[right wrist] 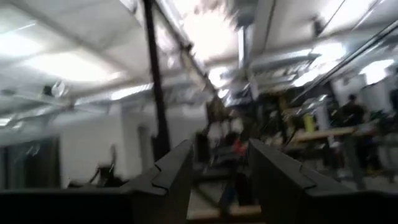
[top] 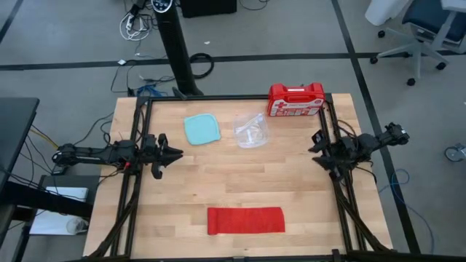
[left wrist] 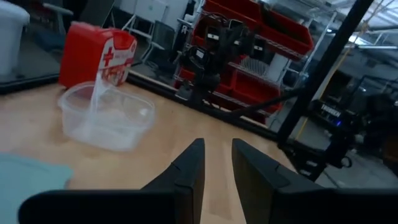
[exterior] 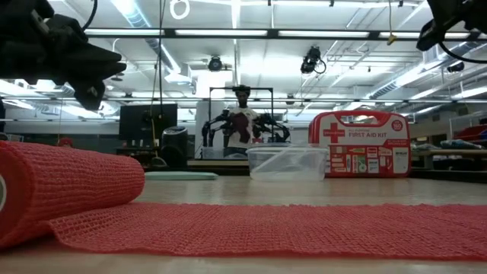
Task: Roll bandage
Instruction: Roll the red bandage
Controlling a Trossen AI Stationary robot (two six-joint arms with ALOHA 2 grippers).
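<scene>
The red bandage (top: pixel 246 220) lies on the table near its front edge, midway between the two arms. In the low view its left end (exterior: pixel 68 183) is rolled into a thick roll, and the rest (exterior: pixel 289 228) lies spread flat on the wood. My left gripper (top: pixel 178 153) hovers at the table's left side, pointing level toward the middle, open (left wrist: pixel 217 163) with nothing between its fingers. My right gripper (top: pixel 314 149) hovers at the right side, tipped upward and open (right wrist: pixel 221 171), holding nothing. Both are far from the bandage.
A red first-aid case (top: pixel 296 100) stands at the far right edge. A clear plastic container (top: pixel 251 131) and a pale blue square piece (top: pixel 202 129) lie at the far middle. Black frame rails (top: pixel 135 182) run along the table's left and right sides.
</scene>
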